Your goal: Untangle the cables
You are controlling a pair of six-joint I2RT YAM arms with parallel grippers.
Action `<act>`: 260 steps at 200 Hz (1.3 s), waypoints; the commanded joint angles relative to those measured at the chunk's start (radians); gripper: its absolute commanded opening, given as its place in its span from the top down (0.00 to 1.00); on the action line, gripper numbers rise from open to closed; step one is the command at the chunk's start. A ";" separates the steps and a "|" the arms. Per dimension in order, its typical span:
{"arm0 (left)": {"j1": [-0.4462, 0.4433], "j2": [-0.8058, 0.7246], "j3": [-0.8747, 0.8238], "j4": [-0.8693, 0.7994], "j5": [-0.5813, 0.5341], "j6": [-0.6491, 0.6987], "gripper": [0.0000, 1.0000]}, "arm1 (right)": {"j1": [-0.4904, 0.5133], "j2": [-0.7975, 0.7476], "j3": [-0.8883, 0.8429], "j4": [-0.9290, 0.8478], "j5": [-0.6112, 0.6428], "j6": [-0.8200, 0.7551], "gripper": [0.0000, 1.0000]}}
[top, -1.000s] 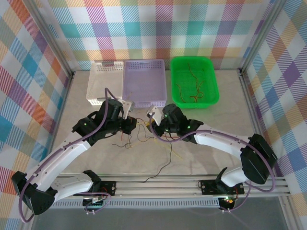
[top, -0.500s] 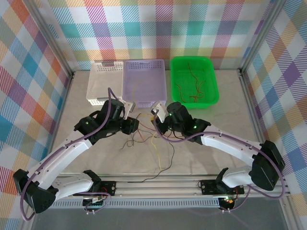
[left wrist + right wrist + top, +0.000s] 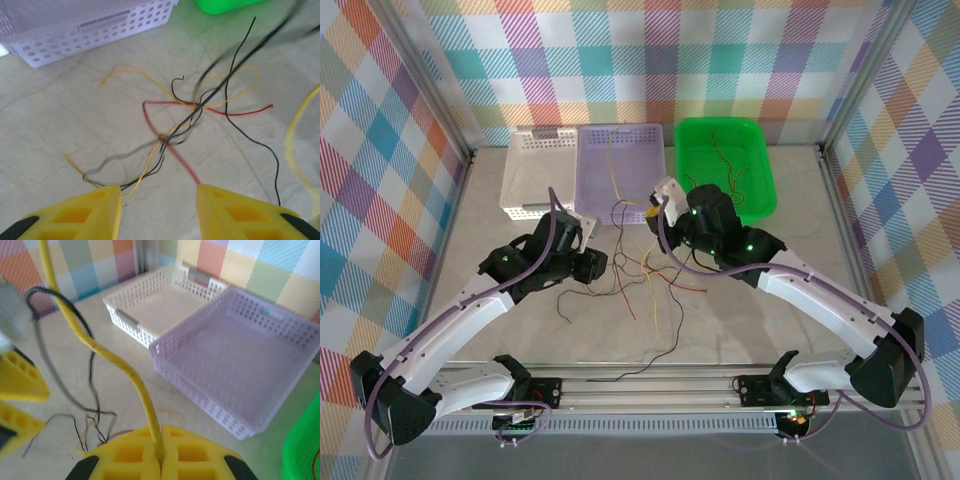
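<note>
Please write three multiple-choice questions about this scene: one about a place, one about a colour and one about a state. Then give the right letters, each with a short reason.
1. Where does the green basket stand?
A. at the near edge, by the arm bases
B. just right of the purple basket
C. inside the purple basket

2. What colour is the clamped cable in the right gripper?
A. red
B. black
C. yellow

3. How do the jaws of the left gripper stand?
A. shut on a red cable
B. open, with nothing between them
C. shut and empty

Answers:
1 B: in the top view it sits at the far wall, beside the purple basket's right side.
2 C: the right wrist view shows a yellow strand pinched in the closed jaws.
3 B: the left wrist view shows the jaws apart, gripping nothing.
</note>
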 commanded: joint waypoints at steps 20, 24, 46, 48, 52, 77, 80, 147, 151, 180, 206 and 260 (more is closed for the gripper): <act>0.009 -0.038 0.011 0.070 0.149 -0.071 0.32 | 0.000 -0.005 0.091 -0.071 -0.057 0.000 1.00; 0.010 -0.043 0.012 0.080 0.166 -0.086 0.29 | 0.000 -0.004 0.092 -0.071 -0.064 0.001 1.00; 0.009 -0.079 -0.004 0.155 0.256 -0.157 0.16 | 0.000 -0.010 0.090 -0.073 -0.091 0.014 1.00; 0.009 -0.082 -0.006 0.163 0.259 -0.163 0.15 | 0.000 -0.010 0.090 -0.072 -0.095 0.015 1.00; 0.009 -0.090 -0.014 0.180 0.264 -0.174 0.13 | 0.000 -0.011 0.091 -0.075 -0.101 0.017 1.00; 0.009 -0.122 -0.063 0.271 0.262 -0.202 0.06 | 0.000 -0.018 0.093 -0.083 -0.144 0.030 1.00; 0.009 -0.121 -0.068 0.277 0.262 -0.203 0.05 | 0.000 -0.021 0.094 -0.082 -0.150 0.032 1.00; 0.009 -0.084 -0.152 0.410 0.235 -0.230 0.12 | 0.001 -0.064 0.102 -0.093 -0.273 0.088 1.00; 0.009 -0.082 -0.151 0.410 0.228 -0.234 0.16 | 0.002 -0.066 0.101 -0.093 -0.277 0.090 1.00; 0.009 -0.064 -0.152 0.462 0.195 -0.253 0.51 | 0.002 -0.077 0.100 -0.105 -0.301 0.107 1.00; 0.009 -0.055 -0.166 0.499 0.191 -0.271 0.59 | 0.002 -0.088 0.100 -0.114 -0.312 0.115 1.00; 0.009 -0.073 -0.230 0.637 0.252 -0.326 0.54 | 0.001 -0.095 0.094 -0.112 -0.343 0.135 1.00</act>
